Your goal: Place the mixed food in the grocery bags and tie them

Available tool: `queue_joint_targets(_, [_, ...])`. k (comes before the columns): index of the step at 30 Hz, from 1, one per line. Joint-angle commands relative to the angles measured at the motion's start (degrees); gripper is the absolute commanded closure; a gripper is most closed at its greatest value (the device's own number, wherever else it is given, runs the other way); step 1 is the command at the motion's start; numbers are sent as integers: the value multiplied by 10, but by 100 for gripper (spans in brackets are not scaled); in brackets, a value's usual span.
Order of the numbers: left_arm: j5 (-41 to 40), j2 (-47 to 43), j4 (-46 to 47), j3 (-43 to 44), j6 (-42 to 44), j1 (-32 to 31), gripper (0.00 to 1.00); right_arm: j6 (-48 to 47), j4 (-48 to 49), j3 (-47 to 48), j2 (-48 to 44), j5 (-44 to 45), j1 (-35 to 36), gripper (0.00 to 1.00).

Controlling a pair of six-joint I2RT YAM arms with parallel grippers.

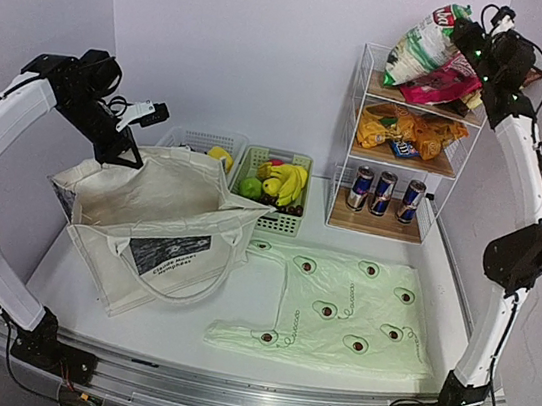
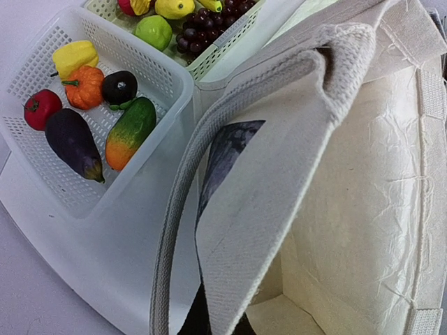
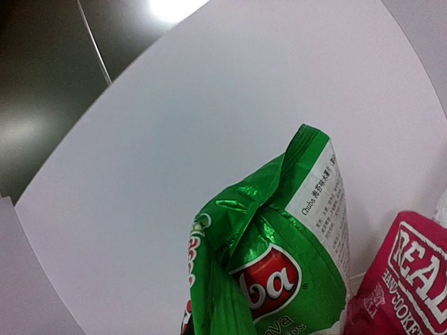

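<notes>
Overhead view: the green-white crisp packet stands on the top tier of the wire shelf at upper right. My right jaws are closed at its upper corner and look pinched on the crimped seam. The cream canvas tote stands open at centre left, with my left jaws shut on its back rim. The avocado-print plastic bag lies flat on the tabletop at lower centre. The tote's dark panel has writing too small to read.

Left wrist view: the tote fills the right side, its rim folding down into the dark jaws at the bottom edge. The canvas looks stiff enough to keep its mouth open.

Right wrist view: the jaws themselves are out of frame. The packet sits lower centre, with "Chuba" legible in the small print. The pink packet beside it reads "REAL". I judge the green packet light, air-filled, slippery and crushable, so I would hold it by the top seam, never the belly.
</notes>
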Motion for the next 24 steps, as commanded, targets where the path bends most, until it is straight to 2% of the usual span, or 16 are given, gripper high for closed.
queue_joint_targets(1, [31,-30,41,0,-1,2,100,1,133,5,-94,8,13,100])
queue_joint_targets(9, [43,-26,56,-9,-5,2,100,-23,147,-33,-136,-61,53,100])
queue_joint_targets(14, [47,-20,69,-11,-15,1,100,-25,129,-43,-130,-142,173,100])
queue_joint_targets(19, [45,-15,88,-6,-49,2,100,19,167,-82,-123,-209,276,100])
queue_joint_targets(24, [37,-3,92,-8,-73,2,100,39,185,-107,-100,-256,349,100])
